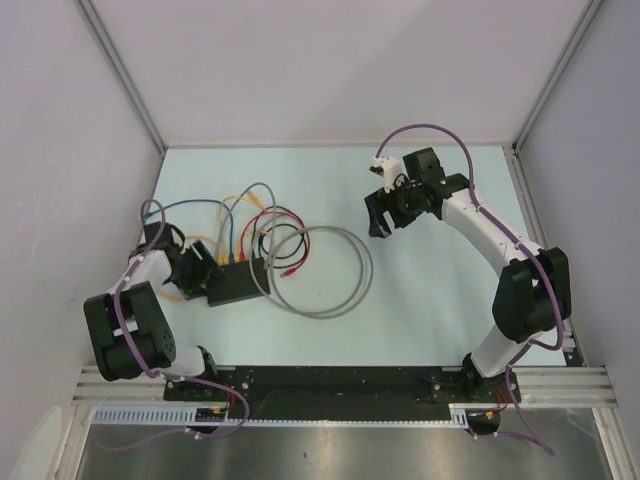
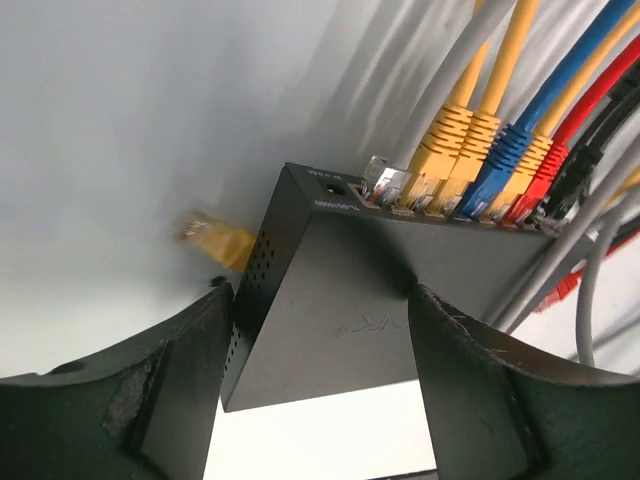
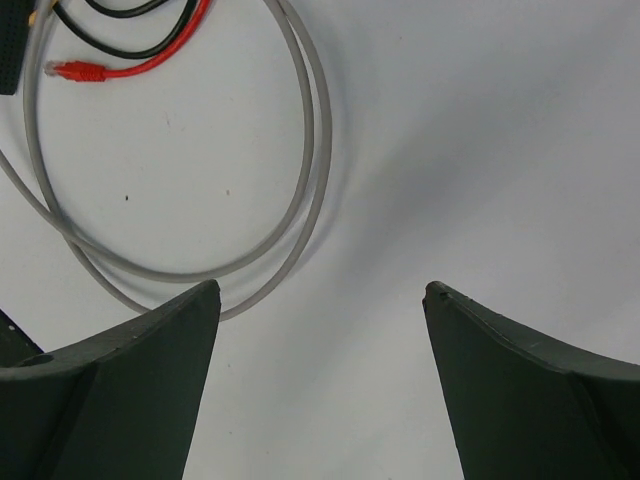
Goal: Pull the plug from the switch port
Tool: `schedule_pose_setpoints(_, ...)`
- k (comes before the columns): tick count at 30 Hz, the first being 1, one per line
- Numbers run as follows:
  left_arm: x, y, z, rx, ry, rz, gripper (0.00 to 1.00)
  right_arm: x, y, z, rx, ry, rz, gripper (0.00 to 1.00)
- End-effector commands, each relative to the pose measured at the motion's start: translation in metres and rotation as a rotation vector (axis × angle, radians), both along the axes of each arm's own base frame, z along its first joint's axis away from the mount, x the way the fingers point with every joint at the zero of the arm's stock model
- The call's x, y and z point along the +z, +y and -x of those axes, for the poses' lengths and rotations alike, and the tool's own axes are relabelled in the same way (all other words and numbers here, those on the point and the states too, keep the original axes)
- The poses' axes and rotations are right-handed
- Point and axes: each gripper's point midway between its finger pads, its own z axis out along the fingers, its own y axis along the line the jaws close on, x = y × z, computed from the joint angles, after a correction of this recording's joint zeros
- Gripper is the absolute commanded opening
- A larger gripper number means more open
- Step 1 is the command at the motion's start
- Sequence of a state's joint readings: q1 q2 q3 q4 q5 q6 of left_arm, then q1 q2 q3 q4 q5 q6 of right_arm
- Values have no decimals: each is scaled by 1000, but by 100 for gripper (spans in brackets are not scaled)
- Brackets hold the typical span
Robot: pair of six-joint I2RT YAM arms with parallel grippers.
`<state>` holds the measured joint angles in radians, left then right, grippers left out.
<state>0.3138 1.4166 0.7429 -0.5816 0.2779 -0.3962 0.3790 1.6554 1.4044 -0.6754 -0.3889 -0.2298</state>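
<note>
Left tool (image 2: pixel 318 300) clamps the switch (image 2: pixel 335 250); right tool (image 3: pixel 320 290) hovers agape, arm outstretched.

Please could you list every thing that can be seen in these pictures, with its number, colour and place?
switch: one, matte black, left part of the table
plugged cables: several; yellow, blue, red, grey, black; in the switch's sockets
loose plug: one, red, right of the switch
second loose plug: one, yellow, left of the switch
cable loop: one, grey, right of the switch
table: one, pale
left gripper: black, fingers clasping the switch
right gripper: black, open, above the table
</note>
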Motion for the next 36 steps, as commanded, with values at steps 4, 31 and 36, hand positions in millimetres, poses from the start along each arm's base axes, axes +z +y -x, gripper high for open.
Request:
schedule_pose_setpoints(4,-16,-64,14,-197,6,99,73,19,-13,8,-9,-47,7,88)
schedule_pose_setpoints(31,44,-108,-66,-639,-324,-187,82,-35,34,134,399,-155,15,84)
schedule_pose_setpoints(36,43,-107,-85,-636,-331,-136,67,-45,50,116,370,-202,36,86)
